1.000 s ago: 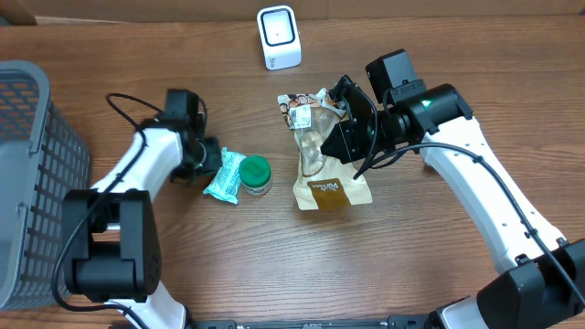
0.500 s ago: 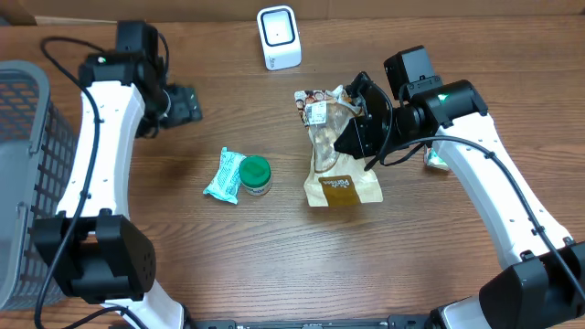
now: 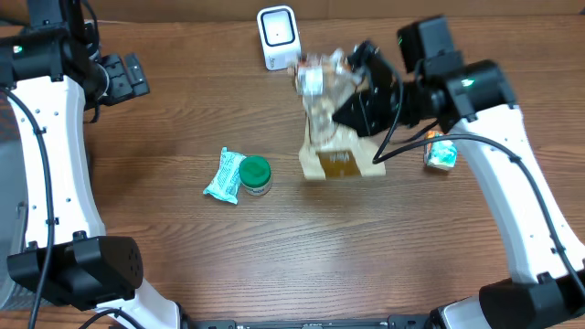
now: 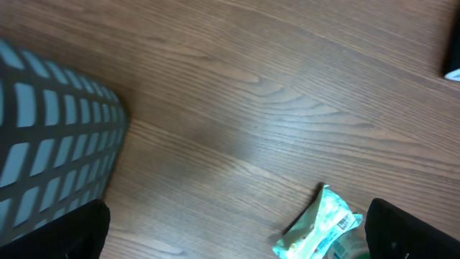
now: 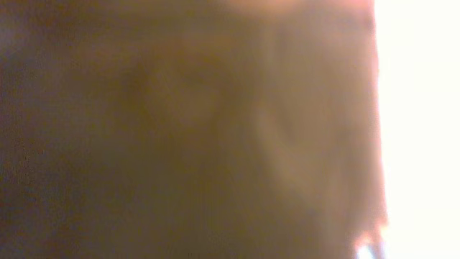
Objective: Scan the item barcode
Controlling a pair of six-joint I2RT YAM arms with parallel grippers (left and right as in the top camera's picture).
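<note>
My right gripper (image 3: 358, 99) is shut on a snack bag (image 3: 331, 137) with a clear top and a brown bottom. It holds the bag up off the table, the labelled top end close to the white scanner (image 3: 279, 37) at the back. The right wrist view shows only a brown blur of the bag (image 5: 187, 129). My left gripper (image 3: 123, 77) is raised at the far left, open and holding nothing. In the left wrist view its dark fingertips (image 4: 61, 234) stand wide apart over bare wood.
A mint-green packet (image 3: 223, 174) (image 4: 316, 226) and a green-lidded jar (image 3: 257, 175) lie side by side left of centre. A small green item (image 3: 441, 153) sits under the right arm. A grey mesh basket (image 4: 50, 129) stands at the left edge.
My left gripper opened and swung up to the far left. My right gripper lifted the bag and carried it back toward the scanner.
</note>
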